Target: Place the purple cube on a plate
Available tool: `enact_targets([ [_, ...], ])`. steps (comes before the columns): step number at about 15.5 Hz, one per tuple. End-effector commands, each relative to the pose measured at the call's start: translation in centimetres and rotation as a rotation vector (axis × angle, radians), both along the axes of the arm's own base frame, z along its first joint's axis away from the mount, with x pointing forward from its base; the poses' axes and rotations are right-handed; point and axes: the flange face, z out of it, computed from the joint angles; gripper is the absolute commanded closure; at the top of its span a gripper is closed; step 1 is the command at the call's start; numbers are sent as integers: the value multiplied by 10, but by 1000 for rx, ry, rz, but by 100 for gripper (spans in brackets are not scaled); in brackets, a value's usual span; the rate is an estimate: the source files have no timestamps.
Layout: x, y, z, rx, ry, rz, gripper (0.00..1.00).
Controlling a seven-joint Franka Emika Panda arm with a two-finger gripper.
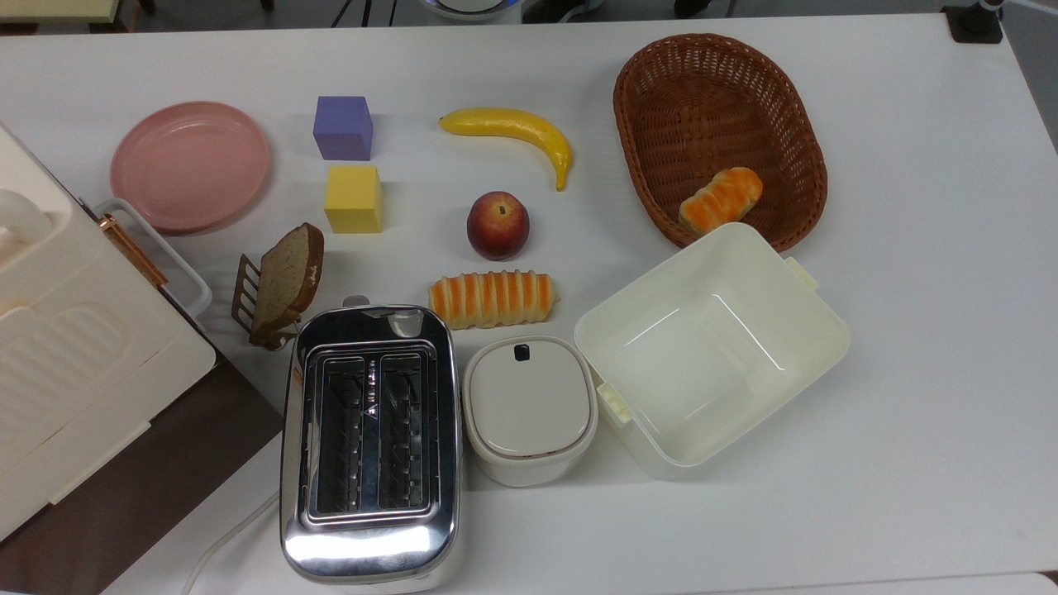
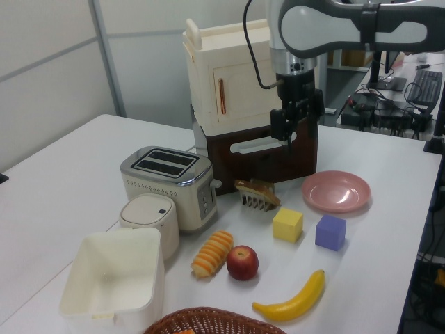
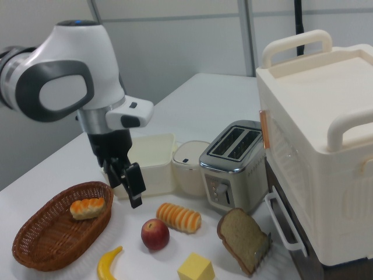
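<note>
The purple cube [image 1: 342,127] [image 2: 330,232] rests on the white table, right of the pink plate [image 1: 190,165] [image 2: 336,191] in the top view. A yellow cube [image 1: 354,198] [image 2: 287,225] stands close beside it. The plate has nothing on it. My gripper [image 2: 283,139] [image 3: 127,189] hangs open and empty high above the table. In the left view it is in front of the cream cabinet, up and to the left of the plate, well clear of the purple cube.
On the table are a banana [image 1: 512,132], an apple [image 1: 498,225], a striped bread roll [image 1: 492,299], toast in a rack [image 1: 281,285], a toaster [image 1: 369,442], a lidded pot [image 1: 529,409], an open cream box [image 1: 711,347] and a wicker basket [image 1: 719,136] holding a roll. A tall cream cabinet [image 2: 236,104] stands near the plate.
</note>
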Motion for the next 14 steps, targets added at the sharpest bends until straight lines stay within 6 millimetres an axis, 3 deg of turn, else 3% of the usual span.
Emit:
enact_targets([
  [1, -40, 0, -18, 47, -30, 23, 0],
  [5, -43, -9, -16, 69, -12, 13, 0],
  [10, -54, -9, -69, 85, -45, 15, 0],
  [14, -69, -2, -111, -25, -104, 86, 0],
])
